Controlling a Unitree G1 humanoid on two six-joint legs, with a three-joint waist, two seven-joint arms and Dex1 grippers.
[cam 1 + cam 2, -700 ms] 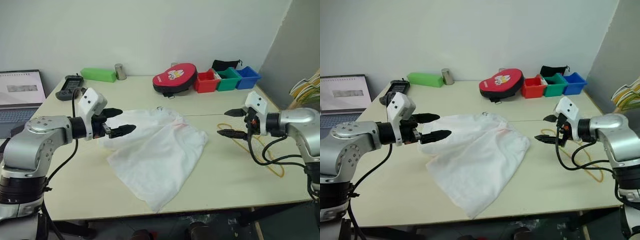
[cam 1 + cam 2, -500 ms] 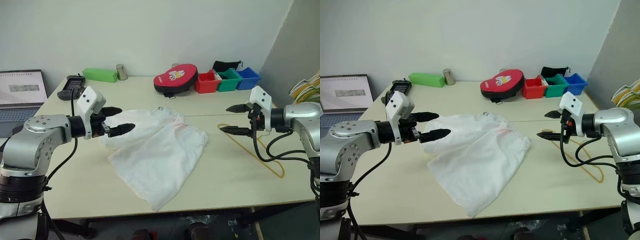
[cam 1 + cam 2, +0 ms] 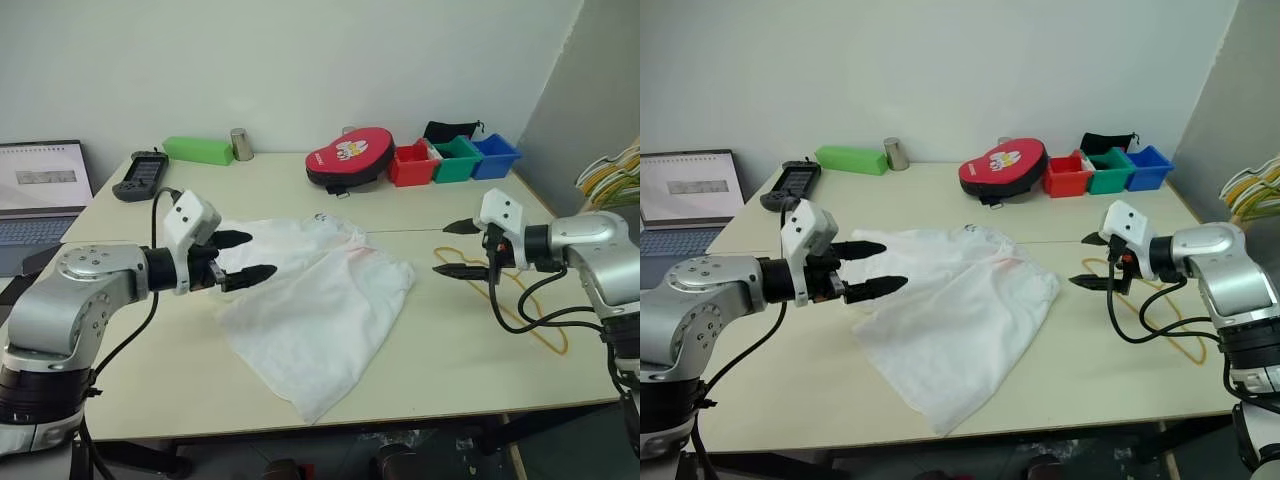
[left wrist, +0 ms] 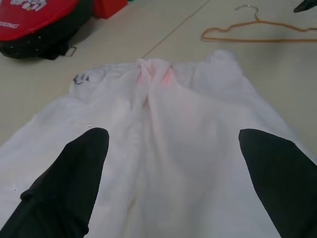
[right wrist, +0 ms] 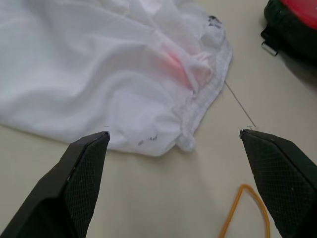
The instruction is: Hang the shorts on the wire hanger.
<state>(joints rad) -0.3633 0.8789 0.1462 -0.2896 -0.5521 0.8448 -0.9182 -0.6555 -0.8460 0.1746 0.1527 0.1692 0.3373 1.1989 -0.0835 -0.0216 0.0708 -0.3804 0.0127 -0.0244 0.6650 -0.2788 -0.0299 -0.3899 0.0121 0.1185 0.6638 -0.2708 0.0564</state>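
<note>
The white shorts (image 3: 320,300) lie crumpled on the table's middle, with a faint pink mark (image 4: 154,77) near the waistband. My left gripper (image 3: 258,255) hovers open over their left edge, both black fingers spread wide above the fabric and holding nothing. The thin yellow wire hanger (image 3: 520,312) lies flat on the table at the right, its hook (image 4: 247,8) away from the shorts. My right gripper (image 3: 442,248) is open above the hanger's shoulder end, pointing at the shorts' right edge from a short gap away.
Along the back stand a red paddle case (image 3: 350,155), red, green and blue bins (image 3: 457,158), a green box (image 3: 197,150), a metal cup (image 3: 241,143) and a black controller (image 3: 140,175). A laptop (image 3: 40,190) sits far left. Striped hangers (image 3: 610,170) hang at the right edge.
My left gripper has sunk a little closer to the shorts. My right gripper has drifted slightly left towards them. Both stay open; the shorts and hanger lie as before.
</note>
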